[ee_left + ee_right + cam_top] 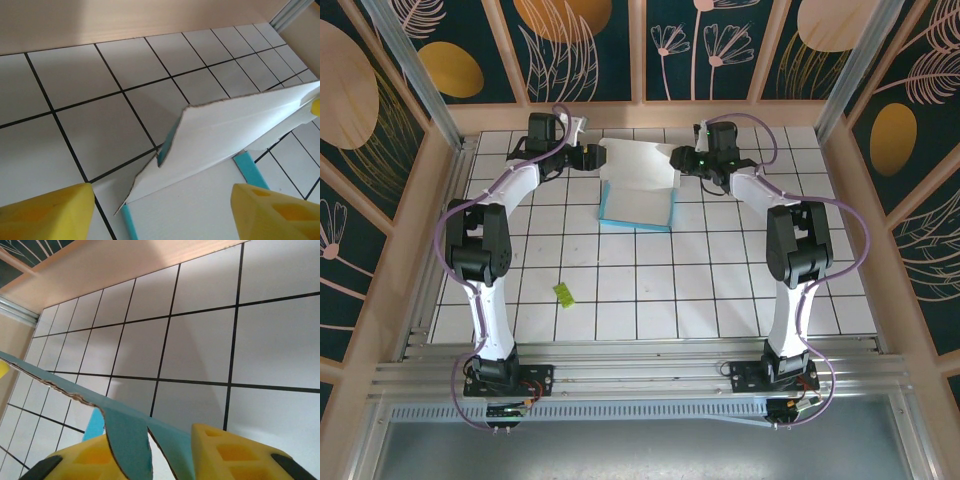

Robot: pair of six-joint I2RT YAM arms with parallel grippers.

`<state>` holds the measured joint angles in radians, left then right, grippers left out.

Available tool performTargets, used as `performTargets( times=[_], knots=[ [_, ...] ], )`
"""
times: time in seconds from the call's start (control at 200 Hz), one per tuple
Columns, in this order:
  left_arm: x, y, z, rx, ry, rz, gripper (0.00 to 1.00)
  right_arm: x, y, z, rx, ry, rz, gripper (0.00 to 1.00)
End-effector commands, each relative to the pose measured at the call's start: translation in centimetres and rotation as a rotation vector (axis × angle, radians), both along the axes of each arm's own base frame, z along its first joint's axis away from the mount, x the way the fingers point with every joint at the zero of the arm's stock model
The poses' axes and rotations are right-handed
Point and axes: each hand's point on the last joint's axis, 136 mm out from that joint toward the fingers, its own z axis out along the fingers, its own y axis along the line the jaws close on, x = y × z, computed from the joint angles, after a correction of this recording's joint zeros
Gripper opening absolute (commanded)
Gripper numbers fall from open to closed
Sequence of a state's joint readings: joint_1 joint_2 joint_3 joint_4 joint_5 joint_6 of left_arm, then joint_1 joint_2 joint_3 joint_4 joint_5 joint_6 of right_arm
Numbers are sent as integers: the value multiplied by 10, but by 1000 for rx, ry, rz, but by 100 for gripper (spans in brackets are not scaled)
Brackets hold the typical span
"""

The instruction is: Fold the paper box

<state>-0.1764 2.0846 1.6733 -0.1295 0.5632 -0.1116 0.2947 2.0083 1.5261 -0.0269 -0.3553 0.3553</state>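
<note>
Two arms reach to the far middle of the tiled table (pixel 720 290), where the paper box (pixel 636 208) lies between them, its raised white flap (pixel 235 125) running left to right. Left gripper (pixel 588 156) stands just left of it, fingers wide apart. Right gripper (pixel 680 160) has the teal edge (pixel 75 392) between its pads (pixel 225 452), but whether they bite is unclear. No readable writing anywhere.

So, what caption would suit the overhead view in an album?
The left gripper and right gripper flank a partly folded teal paper box at the far end of the tiled table.
</note>
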Motion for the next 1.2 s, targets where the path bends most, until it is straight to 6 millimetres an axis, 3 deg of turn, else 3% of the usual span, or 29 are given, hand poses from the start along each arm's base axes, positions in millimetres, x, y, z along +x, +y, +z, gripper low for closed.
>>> performTargets(
  times=[0.0, 0.235, 0.661, 0.856, 1.011, 1.191],
  knots=[
    [6, -3, 5, -23, 11, -11, 68, 8, -3, 4, -19, -9, -30, 31],
    [13, -2, 1, -13, 50, 7, 61, 7, -1, 3, -41, -21, -22, 26],
    [24, -5, -18, 2, 94, -4, 54, 8, 2, 1, -50, -19, -14, 26],
    [26, -12, -22, -41, 110, -31, 44, 8, 5, 3, -53, -22, -10, 26],
    [24, -15, -20, -67, 113, -41, 30, 8, 8, 3, -64, -28, -10, 25],
    [22, -15, -19, -81, 123, -25, 29, 9, 9, -1, -81, -20, -28, 23]
  ],
)
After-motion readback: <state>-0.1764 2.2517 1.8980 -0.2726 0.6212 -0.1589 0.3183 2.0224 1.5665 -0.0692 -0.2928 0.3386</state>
